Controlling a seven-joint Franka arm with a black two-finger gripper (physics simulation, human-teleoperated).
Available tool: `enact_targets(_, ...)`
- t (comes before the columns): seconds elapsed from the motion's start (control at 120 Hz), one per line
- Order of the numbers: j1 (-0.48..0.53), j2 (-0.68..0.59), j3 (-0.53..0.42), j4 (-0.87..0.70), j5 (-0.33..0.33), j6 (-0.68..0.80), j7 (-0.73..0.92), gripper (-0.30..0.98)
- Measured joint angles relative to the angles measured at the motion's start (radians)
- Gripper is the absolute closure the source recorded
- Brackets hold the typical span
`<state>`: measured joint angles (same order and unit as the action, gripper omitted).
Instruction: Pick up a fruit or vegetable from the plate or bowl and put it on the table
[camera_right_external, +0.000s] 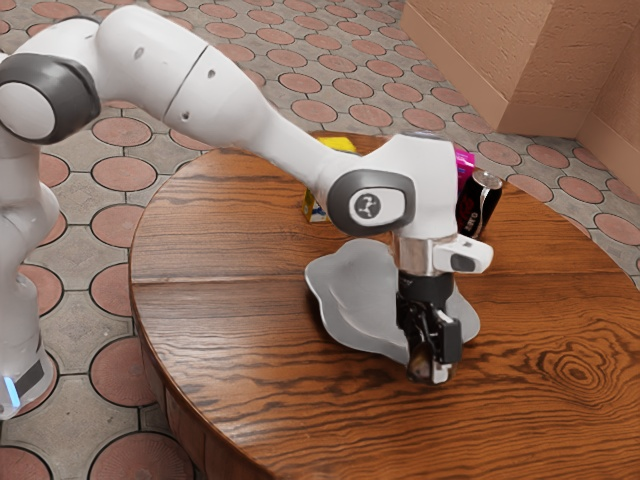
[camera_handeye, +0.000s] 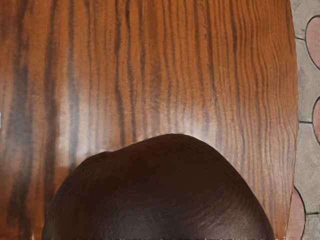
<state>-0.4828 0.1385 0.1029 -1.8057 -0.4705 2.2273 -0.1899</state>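
Observation:
At the near side of the grey wavy-rimmed plate (camera_right_external: 352, 290), my gripper (camera_right_external: 430, 373) points down, low over the wooden table (camera_right_external: 540, 400). It is shut on a dark brown fruit or vegetable (camera_right_external: 423, 363), partly hidden by the black fingers. In the wrist view the same dark, rounded fruit or vegetable (camera_handeye: 165, 187) looms large at the lower edge, with wood grain beyond it. Whether its underside touches the table I cannot tell.
Behind the plate stand a black can (camera_right_external: 481, 203) and a magenta box (camera_right_external: 465, 164), close together. A yellow box (camera_right_external: 337, 145) is partly hidden behind the arm. The round table's edge curves along the exterior view's left.

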Motion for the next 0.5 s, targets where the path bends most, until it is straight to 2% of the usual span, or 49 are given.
enact_targets(0.167, -0.004, 0.018, -0.054, -0.001, 0.006, 0.003, -0.016, 0.24)
enact_targets(0.5, 0.001, 0.08, -0.064, -0.003, 0.012, 0.019, -0.037, 0.23)
